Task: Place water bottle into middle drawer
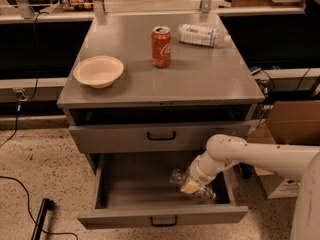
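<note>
The middle drawer (135, 191) is pulled open below the shut upper drawer (161, 136); it is grey with a small black handle at its front. The water bottle (178, 178), clear crinkled plastic, lies low inside the drawer at its right side. My gripper (191, 186) reaches in from the right on a white arm and is over the bottle's middle. The bottle's ends show past the gripper.
On the cabinet top (200, 79) stand a red soda can (161, 46), a white bowl (98, 71) at the left and a white-labelled bottle (200, 35) lying at the back right. A cardboard box (287, 134) sits right of the cabinet. A black cable lies on the floor left.
</note>
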`<move>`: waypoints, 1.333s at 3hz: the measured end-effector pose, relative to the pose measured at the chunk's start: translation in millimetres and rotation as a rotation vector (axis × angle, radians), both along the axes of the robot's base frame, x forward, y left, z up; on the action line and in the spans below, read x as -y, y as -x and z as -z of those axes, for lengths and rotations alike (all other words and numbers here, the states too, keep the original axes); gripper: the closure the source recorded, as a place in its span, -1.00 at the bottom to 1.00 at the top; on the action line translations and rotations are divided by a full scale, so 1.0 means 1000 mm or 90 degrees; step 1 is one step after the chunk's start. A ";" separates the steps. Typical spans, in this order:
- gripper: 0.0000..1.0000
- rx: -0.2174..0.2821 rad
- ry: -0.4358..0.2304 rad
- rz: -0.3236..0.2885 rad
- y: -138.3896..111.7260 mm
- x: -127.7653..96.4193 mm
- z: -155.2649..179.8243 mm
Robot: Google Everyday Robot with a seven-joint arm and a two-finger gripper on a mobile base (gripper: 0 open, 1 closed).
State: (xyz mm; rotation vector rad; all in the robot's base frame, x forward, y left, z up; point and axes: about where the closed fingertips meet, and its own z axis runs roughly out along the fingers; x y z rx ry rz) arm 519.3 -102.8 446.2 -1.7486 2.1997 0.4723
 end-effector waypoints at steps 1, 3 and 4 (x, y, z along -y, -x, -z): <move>-0.32 -0.002 0.000 -0.001 0.001 -0.001 0.001; -1.00 -0.005 -0.001 -0.004 0.003 -0.003 0.004; -1.00 -0.005 -0.001 -0.004 0.003 -0.003 0.004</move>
